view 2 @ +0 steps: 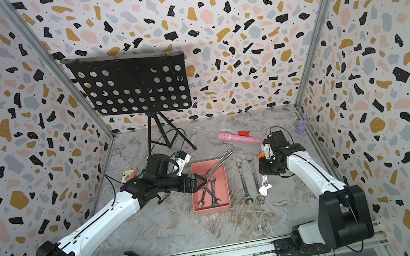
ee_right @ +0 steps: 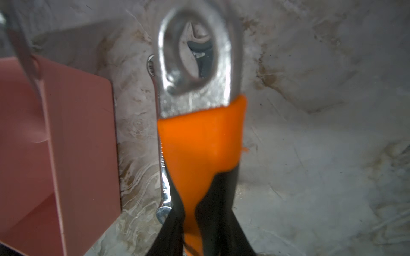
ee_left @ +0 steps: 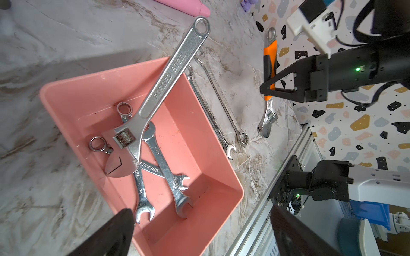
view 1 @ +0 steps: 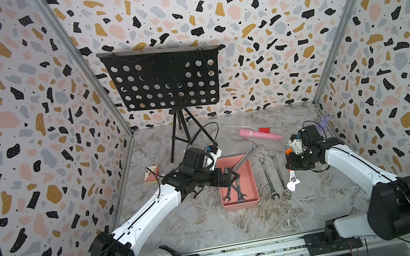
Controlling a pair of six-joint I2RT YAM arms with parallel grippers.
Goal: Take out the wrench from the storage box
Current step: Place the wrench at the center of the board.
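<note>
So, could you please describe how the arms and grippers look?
The left arm and right arm have white links with black seam lines, bulky black joints and black cables. The left gripper and right gripper are black with tapering jaws.

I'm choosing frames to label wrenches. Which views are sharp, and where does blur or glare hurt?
Left wrist: sharp; FORGED STEEL reads on the adjustable wrench, mild glare on its chrome. Right wrist: orange-handled wrench close to the lens and blurred, storage box soft too. Both top views: evenly lit, in focus, everything small.
</note>
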